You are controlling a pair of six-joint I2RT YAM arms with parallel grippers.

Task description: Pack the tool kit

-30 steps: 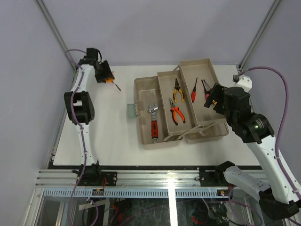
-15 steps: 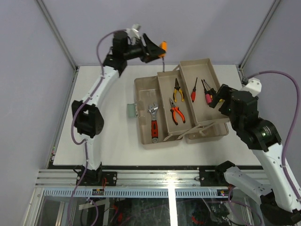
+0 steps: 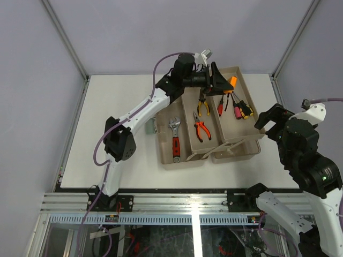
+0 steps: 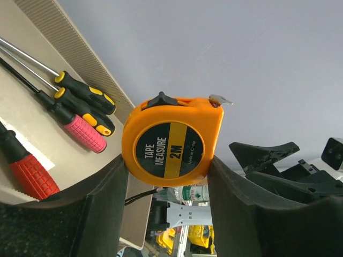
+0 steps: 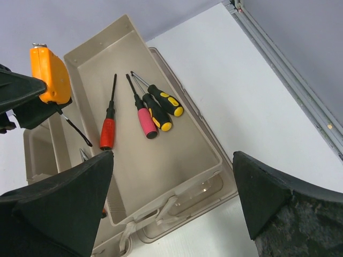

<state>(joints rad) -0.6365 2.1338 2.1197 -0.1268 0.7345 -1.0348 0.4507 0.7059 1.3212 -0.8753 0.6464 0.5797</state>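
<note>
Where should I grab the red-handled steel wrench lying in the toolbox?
The red-handled steel wrench lies flat and alone, lengthwise in its beige compartment. Probably grip across the red handle from straight above; there is room either side.

Beige toolbox [image 3: 163,101] sat open on the white surface [image 3: 96,107], trays fanned out side by side. Left compartment held a red-handled wrench [image 3: 174,140]. Middle tray held yellow-handled pliers [image 3: 202,104] and orange-handled pliers [image 3: 201,128]. Right tray held a red screwdriver [image 5: 107,130], a pink screwdriver [image 5: 144,119] and two yellow-black screwdrivers [image 5: 163,104], the last three bunched together. Orange tape measure [image 4: 171,140], labelled "TAPE MEASURE 2M", was clamped in the left pincer [image 4: 166,160], off the surface, near the right tray's far end.
</note>
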